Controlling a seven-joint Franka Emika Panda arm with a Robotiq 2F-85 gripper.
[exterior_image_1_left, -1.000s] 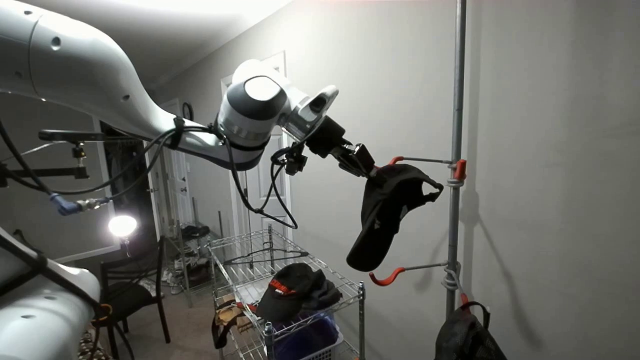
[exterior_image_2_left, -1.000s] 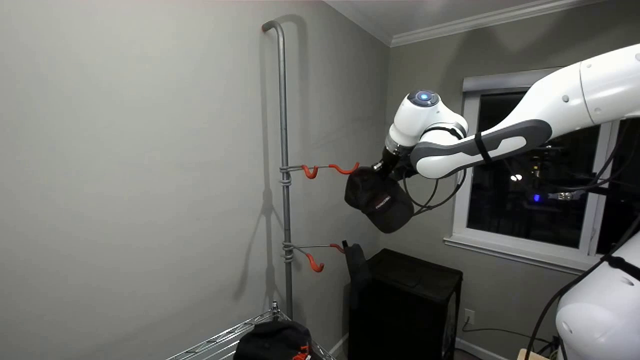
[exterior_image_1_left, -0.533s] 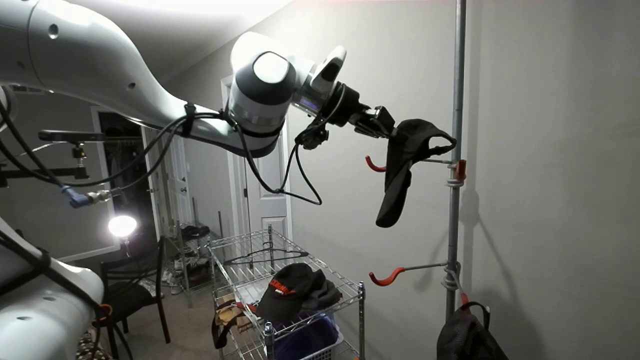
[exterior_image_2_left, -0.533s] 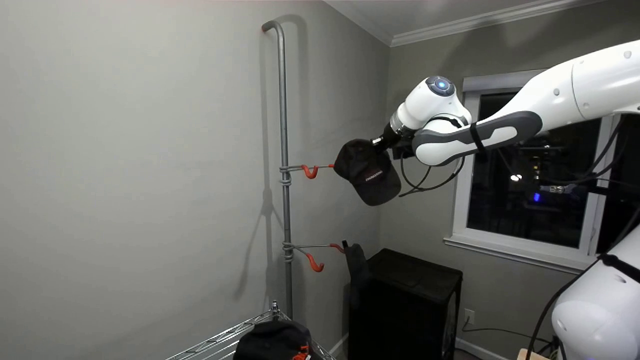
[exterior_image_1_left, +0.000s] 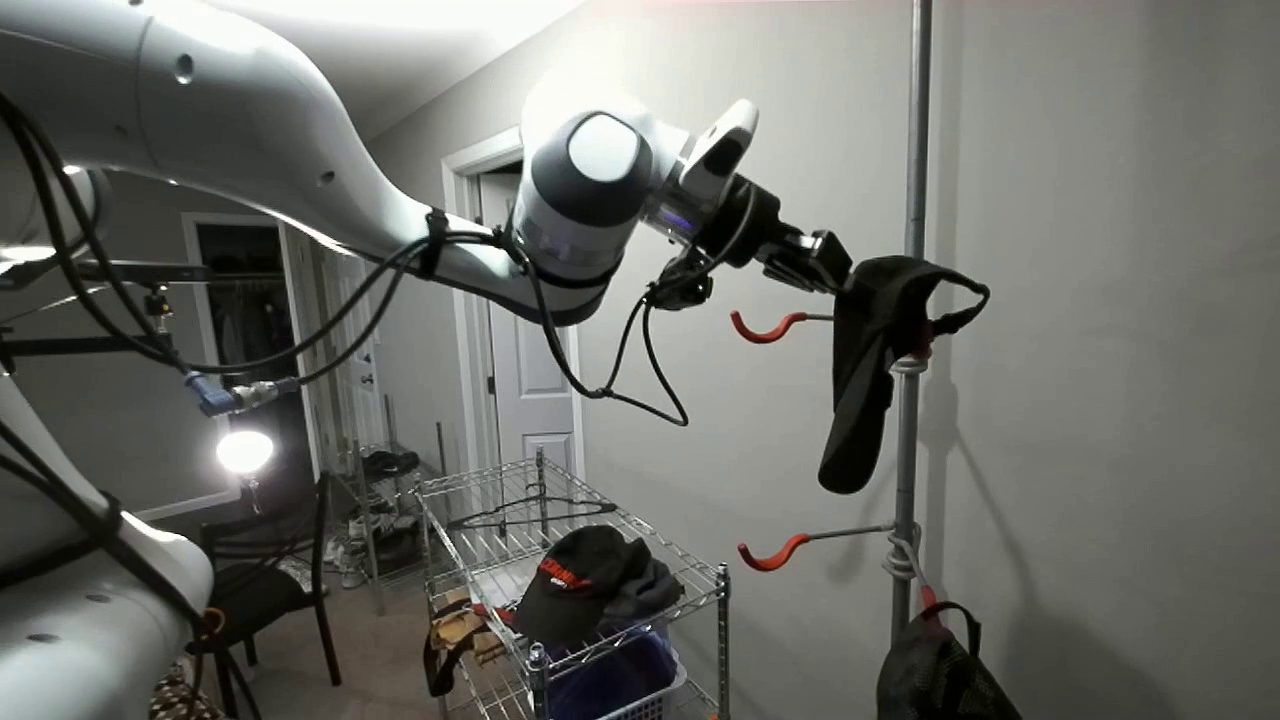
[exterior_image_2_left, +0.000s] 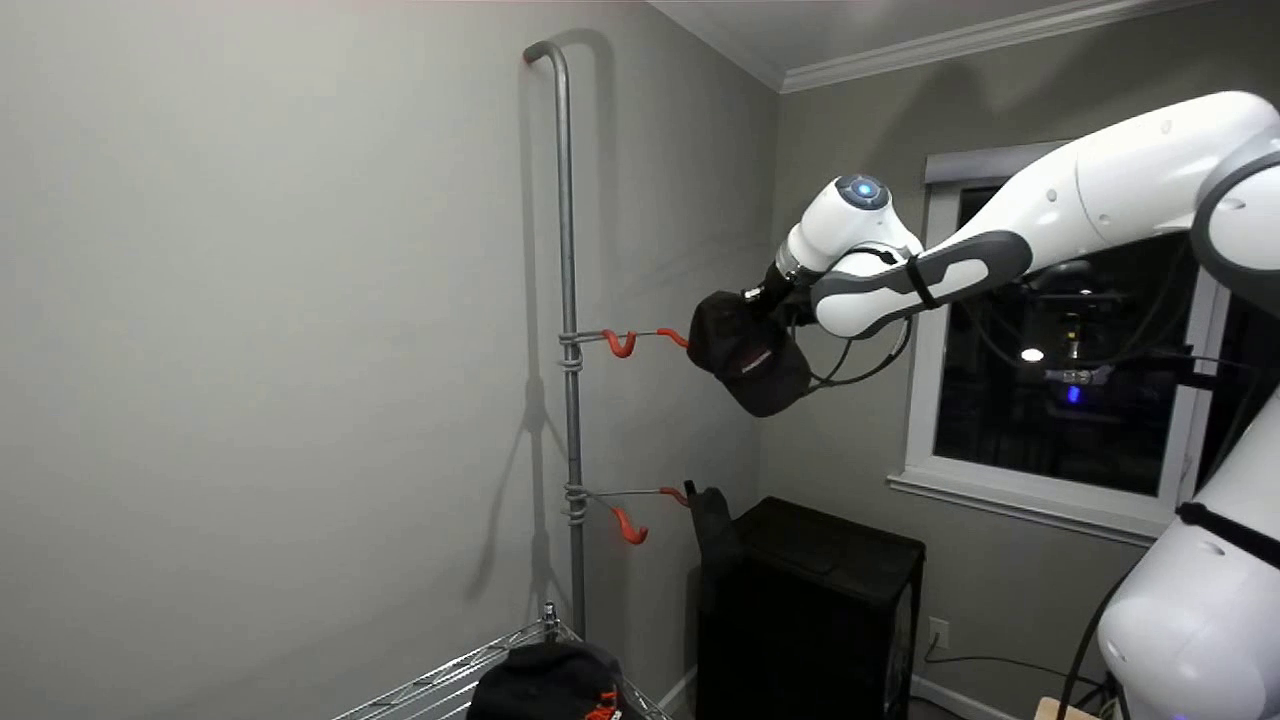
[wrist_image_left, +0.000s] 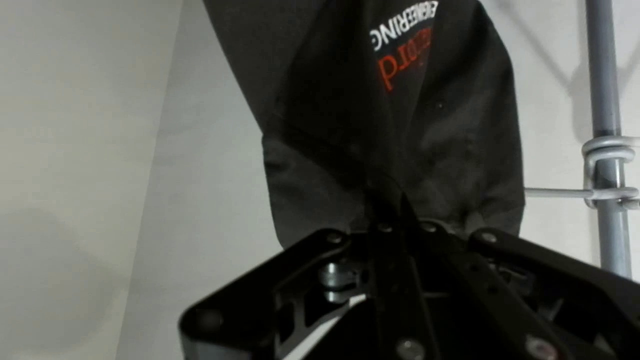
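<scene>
My gripper is shut on a black cap and holds it by the crown, brim hanging down. In an exterior view the cap overlaps a grey pole and hides part of an upper red hook's wire. In an exterior view the cap covers the tip of an upper red hook; I cannot tell whether they touch. In the wrist view the fingers pinch the cap, which shows white and red lettering. The pole stands to its right.
A lower red hook sticks out below. A black mesh bag hangs low on the pole. A wire rack carries another black cap and a hanger. A black cabinet stands by the window.
The arm has lifted the cap from beside the upper hook, then carried it towards the pole and slightly down. The cap stays in the gripper.
</scene>
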